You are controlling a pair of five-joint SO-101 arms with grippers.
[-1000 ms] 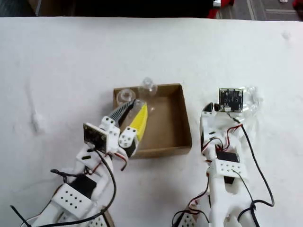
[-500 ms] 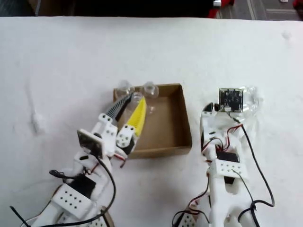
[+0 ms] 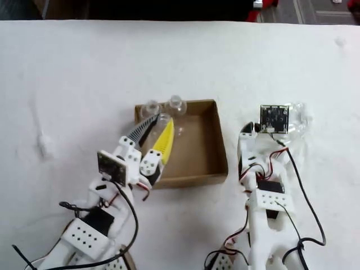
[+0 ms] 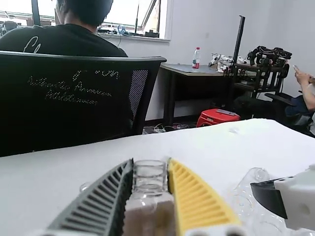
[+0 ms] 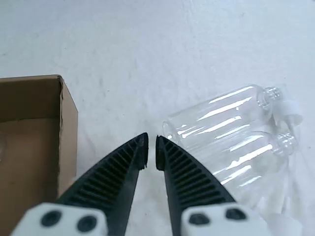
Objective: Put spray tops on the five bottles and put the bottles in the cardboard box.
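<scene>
My left gripper (image 3: 161, 124), with one grey and one yellow finger, is shut on a clear bottle (image 3: 163, 117) over the far left corner of the cardboard box (image 3: 197, 147). The left wrist view shows that bottle's open neck (image 4: 150, 176) upright between the fingers, with no spray top on it. Two more clear bottles (image 3: 151, 107) (image 3: 176, 103) sit at the box's far edge. My right gripper (image 5: 151, 148) is shut on nothing, low over the table right of the box. Beyond it two bottles (image 5: 224, 114) (image 5: 246, 155) lie side by side without tops.
The box wall (image 5: 66, 110) stands close beside the right gripper. Something white (image 5: 291, 106) lies by the bottle necks; I cannot tell what it is. The right arm's black fingertip (image 4: 268, 195) shows in the left wrist view. White cloth covers the table (image 3: 84, 73).
The left wrist swung left, then slightly back right, keeping the bottle in its fingers. The two bottles at the box's far edge shifted a little. The right arm stayed still.
</scene>
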